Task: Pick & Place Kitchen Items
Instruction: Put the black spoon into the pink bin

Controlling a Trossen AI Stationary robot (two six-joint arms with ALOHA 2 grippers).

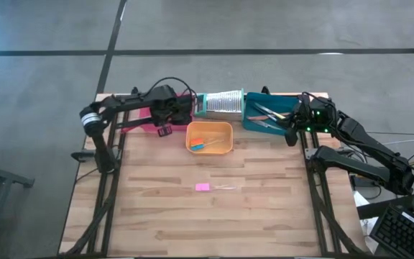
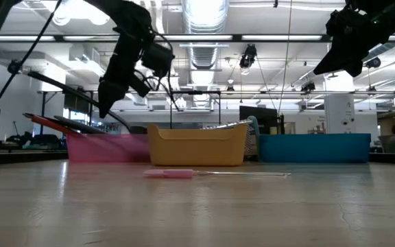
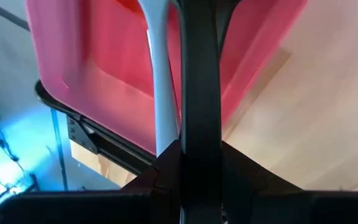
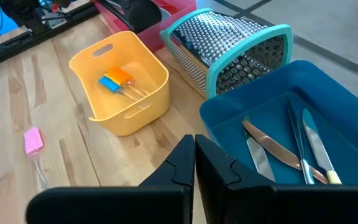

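Note:
My left gripper (image 1: 165,130) (image 2: 107,108) hangs over the pink tray (image 1: 136,115) at the far left, shut on a long dark-handled utensil (image 2: 60,86). A pale grey strip (image 3: 160,81) runs beside that handle; whether it is a second utensil, I cannot tell. The orange tray (image 1: 209,126) holds a blue piece and an orange piece (image 4: 115,79). Knives (image 4: 278,152) lie in the teal tray (image 1: 253,122). A pink piece (image 1: 203,187) lies on the table. My right gripper (image 1: 291,138) (image 4: 194,146) is shut on nothing above the teal tray's near rim. My left gripper pinches the utensil's dark handle (image 3: 197,93) between its two fingers (image 3: 166,165), coming at it steeply from above. The handle runs on forward past the fingertips. In the low view the utensil slants, one end high, the other low by the pink tray's rim (image 2: 132,129).
A silver ribbed grater with a teal rim (image 1: 221,103) lies between the pink and teal trays at the far edge. A red utensil (image 2: 50,122) rests in the pink tray. Bare wood table (image 1: 207,223) stretches from the trays to the near edge.

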